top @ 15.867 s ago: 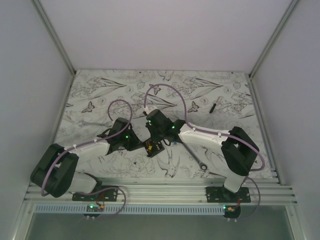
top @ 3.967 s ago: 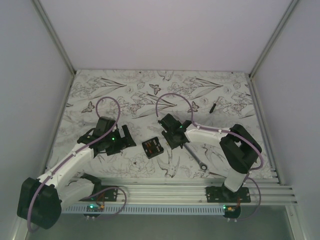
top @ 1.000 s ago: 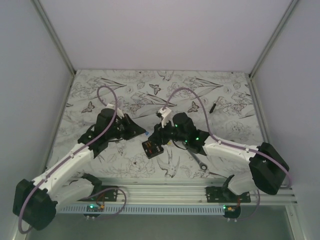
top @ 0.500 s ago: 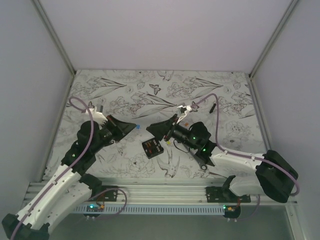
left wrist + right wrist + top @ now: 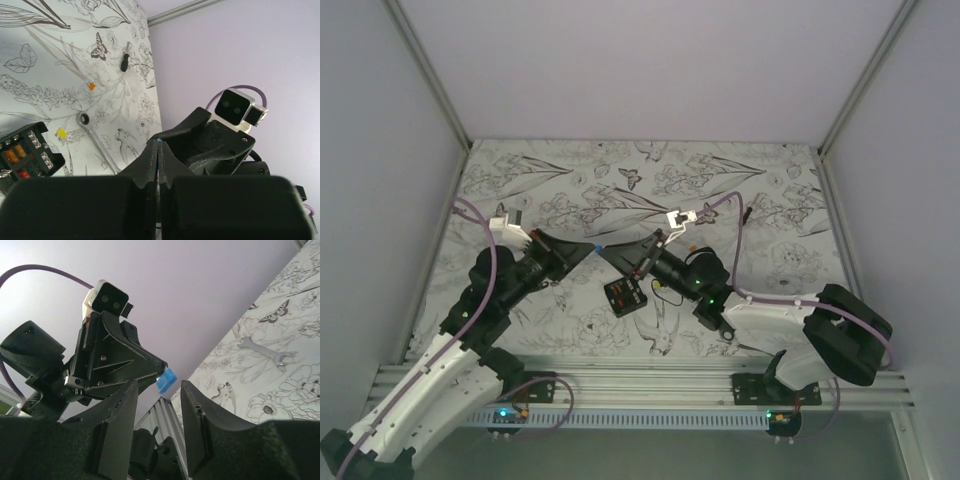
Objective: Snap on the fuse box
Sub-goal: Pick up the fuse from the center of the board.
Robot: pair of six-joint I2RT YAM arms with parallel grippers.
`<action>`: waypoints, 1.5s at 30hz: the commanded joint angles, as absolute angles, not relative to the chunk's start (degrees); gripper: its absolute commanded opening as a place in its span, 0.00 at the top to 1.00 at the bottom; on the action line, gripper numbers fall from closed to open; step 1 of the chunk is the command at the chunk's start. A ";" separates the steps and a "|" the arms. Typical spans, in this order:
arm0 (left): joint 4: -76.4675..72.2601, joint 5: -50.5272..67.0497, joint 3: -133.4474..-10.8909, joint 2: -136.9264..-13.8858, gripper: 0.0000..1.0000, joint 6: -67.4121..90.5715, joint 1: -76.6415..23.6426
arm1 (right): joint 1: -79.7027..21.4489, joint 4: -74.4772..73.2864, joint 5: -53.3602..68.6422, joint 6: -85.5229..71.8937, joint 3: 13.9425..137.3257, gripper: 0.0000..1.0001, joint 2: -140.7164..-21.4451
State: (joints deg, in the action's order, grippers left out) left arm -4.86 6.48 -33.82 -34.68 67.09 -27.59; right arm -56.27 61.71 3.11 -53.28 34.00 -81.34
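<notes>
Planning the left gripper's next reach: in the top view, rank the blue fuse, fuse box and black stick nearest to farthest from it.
1. blue fuse, in the left gripper's tips.
2. fuse box, nearby, toward the bases.
3. black stick, far right.

Soft even light, blurred foregrounds

**A blue fuse facing my open right hand**

My right hand [image 5: 160, 387] fills the bottom of the view, its two black fingers [image 5: 117, 430] spread apart. Beyond the gap my left hand [image 5: 159, 369] faces me against the pale lilac wall. Its black jaws are pinched together on a small blue plastic fuse [image 5: 167, 380] at their tip. A white wrist camera [image 5: 106, 299] sits on top of that hand, and a purple cable [image 5: 30, 270] arcs behind it. At right, a silver metal wrench [image 5: 262, 351] lies flat on the white flower-printed worktop [image 5: 300, 305].
</notes>
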 commanded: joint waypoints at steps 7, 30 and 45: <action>-9.22 4.94 -35.01 -31.77 1.00 69.47 -28.92 | -57.38 69.86 1.07 -58.67 37.54 0.61 -84.73; -9.86 4.22 -32.25 -28.90 1.00 71.52 -29.00 | -58.80 71.77 1.38 -59.23 38.67 0.88 -86.42; 0.29 3.39 -29.36 -30.08 0.79 63.15 -29.00 | -57.51 40.03 -1.29 -45.97 40.07 1.00 -77.62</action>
